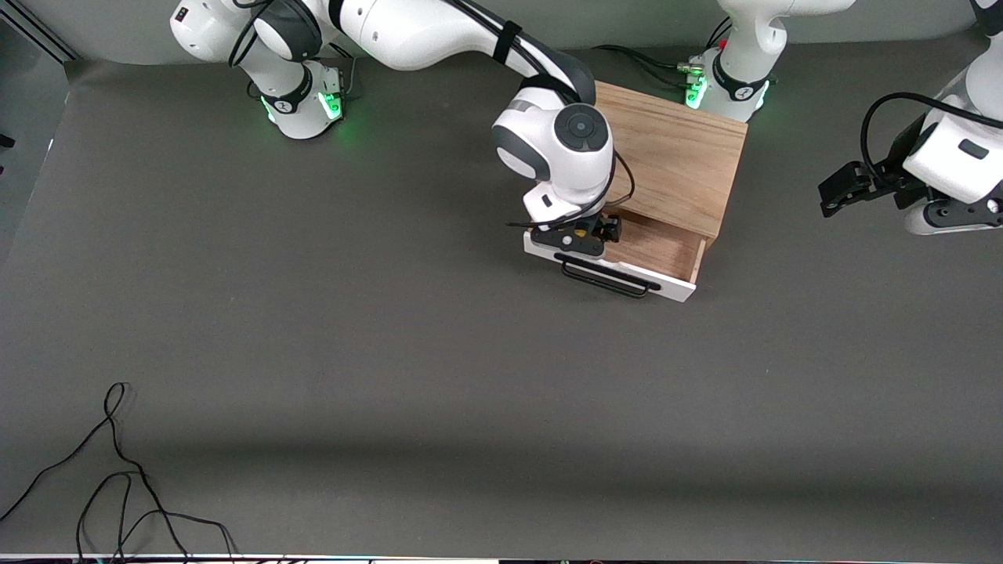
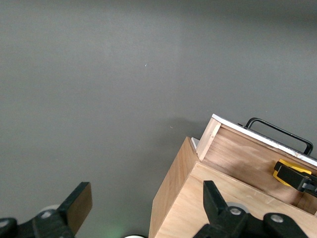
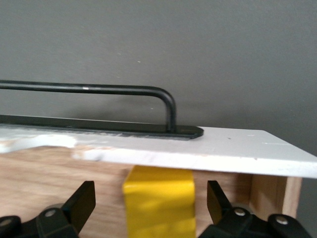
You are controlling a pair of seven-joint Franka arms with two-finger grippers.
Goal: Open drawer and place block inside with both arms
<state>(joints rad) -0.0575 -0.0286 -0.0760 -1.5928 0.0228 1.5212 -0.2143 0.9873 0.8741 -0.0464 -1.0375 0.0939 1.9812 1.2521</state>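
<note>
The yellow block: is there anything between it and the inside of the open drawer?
Nothing visible. The block is already inside the drawer, just inside its white front, between the fingers of the open right gripper. The left gripper waits open, off beside the cabinet.

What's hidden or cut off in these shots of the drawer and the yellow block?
- Small yellow block: front view, hidden under the right gripper.
- Its underside: right wrist view, cut off by the frame edge, so resting on the white-fronted drawer floor is unclear.
- Black bar handle: cut off in the right wrist view.
</note>
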